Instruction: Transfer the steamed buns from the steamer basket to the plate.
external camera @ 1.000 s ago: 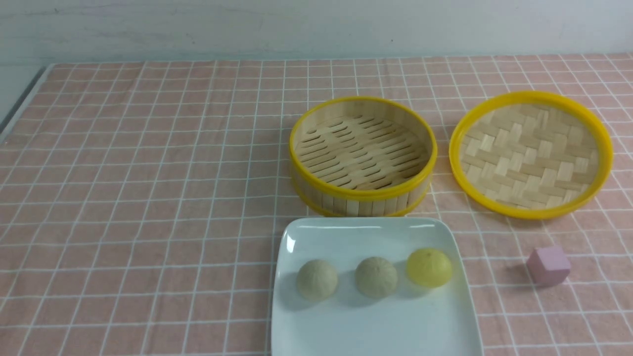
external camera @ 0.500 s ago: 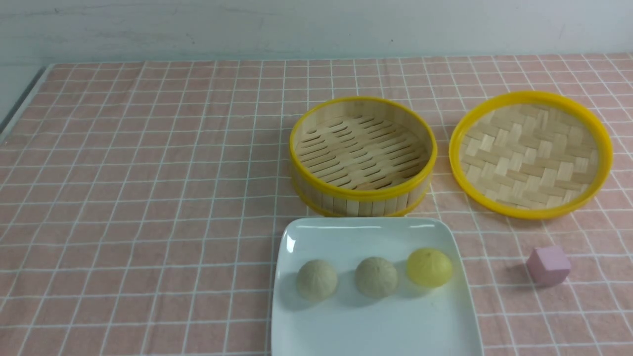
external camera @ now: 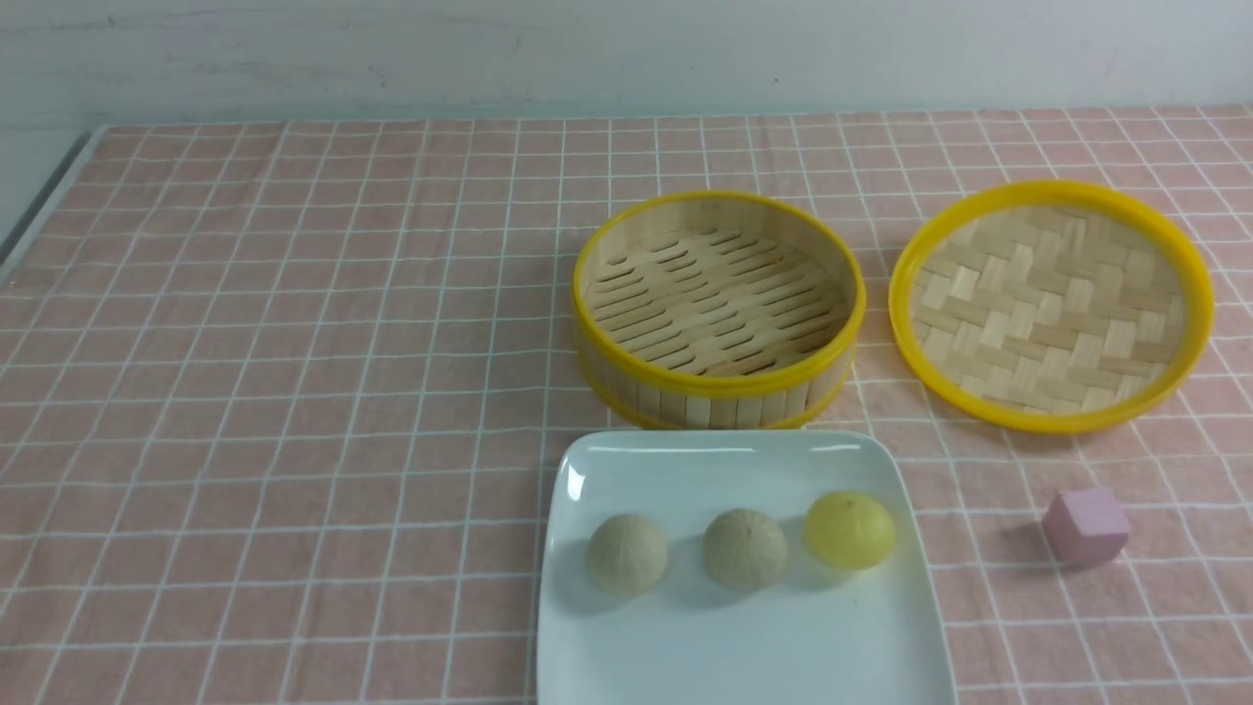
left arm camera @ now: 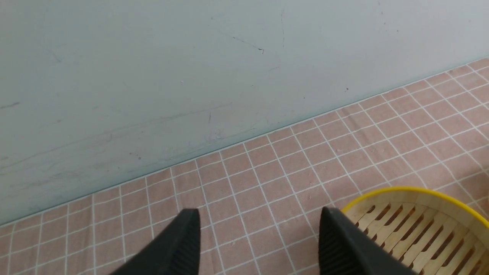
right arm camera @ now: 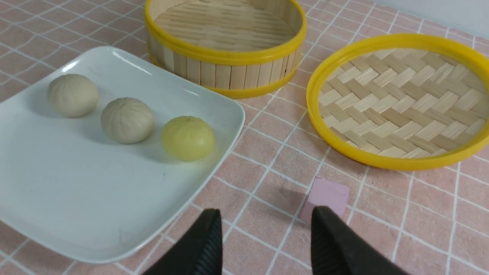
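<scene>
Buns come first: the two pale steamed buns (external camera: 627, 554) (external camera: 745, 548) sit side by side on the plate (external camera: 724, 446), apart from each other, with the yellow bun (external camera: 850, 530) just beside them towards the plate's right edge. The steamer basket (external camera: 719, 392) stands just behind the plate with only its bare slatted floor showing, so the transfer has yet to begin. Its woven lid (external camera: 1052, 305) lies flat to the right, also holding nothing, and a pink cube (external camera: 1086, 526) rests on the checked cloth of the worktop near the plate's right side. Neither arm shows in the front view. The left arm's fingers (left arm camera: 179, 248) stand wide apart with nothing between them, raised high, well short of the basket. The right arm's fingers (right arm camera: 206, 244) are parted somewhat less, also hold nothing, and hang in the air nearer me, short of the cube. The likely risk is a careless move from here. If the right fingers dropped or swung, they could knock the plate, and the round buns could roll across the glossy surface, the yellow one soonest over the edge. The left fingers could clip the basket rim and shove it into the plate.
</scene>
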Robot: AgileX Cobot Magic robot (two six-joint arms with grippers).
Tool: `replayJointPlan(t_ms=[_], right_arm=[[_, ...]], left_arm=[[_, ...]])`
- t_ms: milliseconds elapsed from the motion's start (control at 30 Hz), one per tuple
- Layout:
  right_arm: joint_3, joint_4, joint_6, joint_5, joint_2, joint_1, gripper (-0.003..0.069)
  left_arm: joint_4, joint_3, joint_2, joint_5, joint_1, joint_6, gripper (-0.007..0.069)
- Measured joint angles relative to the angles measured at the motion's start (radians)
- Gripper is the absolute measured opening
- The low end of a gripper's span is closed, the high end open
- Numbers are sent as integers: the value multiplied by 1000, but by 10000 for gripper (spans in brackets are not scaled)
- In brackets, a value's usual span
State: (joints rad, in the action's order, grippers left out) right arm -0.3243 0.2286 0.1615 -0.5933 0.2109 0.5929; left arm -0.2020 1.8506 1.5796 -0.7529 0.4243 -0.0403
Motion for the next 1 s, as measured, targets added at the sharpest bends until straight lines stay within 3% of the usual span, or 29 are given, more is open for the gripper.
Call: replayJointPlan(t_ms=[200, 433, 1000], right_arm=[[107, 3, 18, 81, 0, 0, 337], [127, 127, 23, 154, 0, 0, 337], [127, 63, 208, 16, 0, 0, 300]], left_arm=[[19, 0, 0, 0, 0, 0, 432], [39, 0, 0, 1, 0, 0, 430], [42, 0, 0, 24, 0, 2, 377]])
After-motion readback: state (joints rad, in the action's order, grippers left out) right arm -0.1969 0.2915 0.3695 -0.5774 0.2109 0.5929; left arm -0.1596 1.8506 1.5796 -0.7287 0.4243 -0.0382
